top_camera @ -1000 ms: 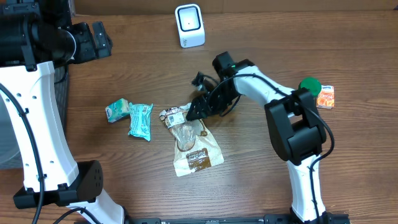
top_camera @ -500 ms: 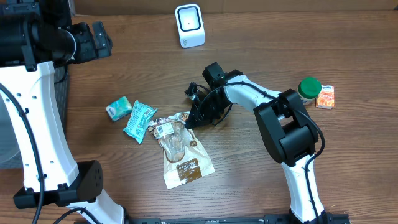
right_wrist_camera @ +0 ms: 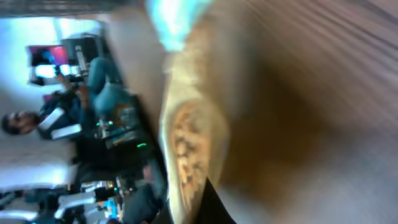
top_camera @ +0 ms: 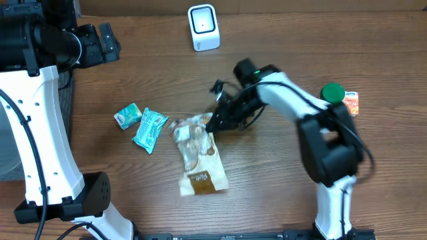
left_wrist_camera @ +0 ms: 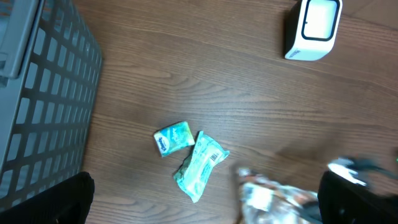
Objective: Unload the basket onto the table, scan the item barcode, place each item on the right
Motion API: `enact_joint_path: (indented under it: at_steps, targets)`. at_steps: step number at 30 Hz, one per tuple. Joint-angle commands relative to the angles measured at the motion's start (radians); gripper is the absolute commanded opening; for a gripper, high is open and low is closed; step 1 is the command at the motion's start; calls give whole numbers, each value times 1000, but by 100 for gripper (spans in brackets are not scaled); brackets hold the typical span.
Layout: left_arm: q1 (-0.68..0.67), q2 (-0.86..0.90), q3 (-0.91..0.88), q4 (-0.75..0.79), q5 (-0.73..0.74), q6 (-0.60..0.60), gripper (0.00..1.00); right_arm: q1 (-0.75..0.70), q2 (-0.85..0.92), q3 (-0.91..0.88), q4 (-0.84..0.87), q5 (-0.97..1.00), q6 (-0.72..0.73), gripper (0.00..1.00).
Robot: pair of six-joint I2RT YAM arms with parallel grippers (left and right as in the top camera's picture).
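The item, a tan and clear snack pouch (top_camera: 197,155), is being lifted off the middle of the table, blurred with motion. My right gripper (top_camera: 215,122) is shut on its upper right corner. In the right wrist view the pouch (right_wrist_camera: 186,134) fills the centre as a pale smear, pinched by the right gripper (right_wrist_camera: 200,202) at the bottom edge. The white barcode scanner (top_camera: 203,27) stands at the back of the table, also in the left wrist view as the scanner (left_wrist_camera: 313,28). My left gripper (top_camera: 100,41) hangs high at the back left, open and empty (left_wrist_camera: 205,208).
Two teal packets (top_camera: 127,117) (top_camera: 149,129) lie left of the pouch. A green-lidded jar (top_camera: 332,92) and an orange packet (top_camera: 351,103) sit at the right. A grey wire basket (left_wrist_camera: 37,93) stands at the far left.
My right gripper shoved the pouch left against the teal packet, then shut on its top and began to lift it. The left arm has not moved.
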Motion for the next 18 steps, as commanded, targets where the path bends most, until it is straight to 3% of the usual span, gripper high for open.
enact_joint_path:
  at_steps: [1, 6, 18]
  targets:
    - [-6, 3, 10, -2, -6, 17, 100, -21, -184, 8, -62, -142, -167, 4]
    - [-6, 3, 10, -2, -6, 17, 100, -44, -306, 8, -153, -237, -280, 4]
    - [-6, 3, 10, -2, -6, 17, 100, -74, -331, 8, -195, -351, -316, 4]
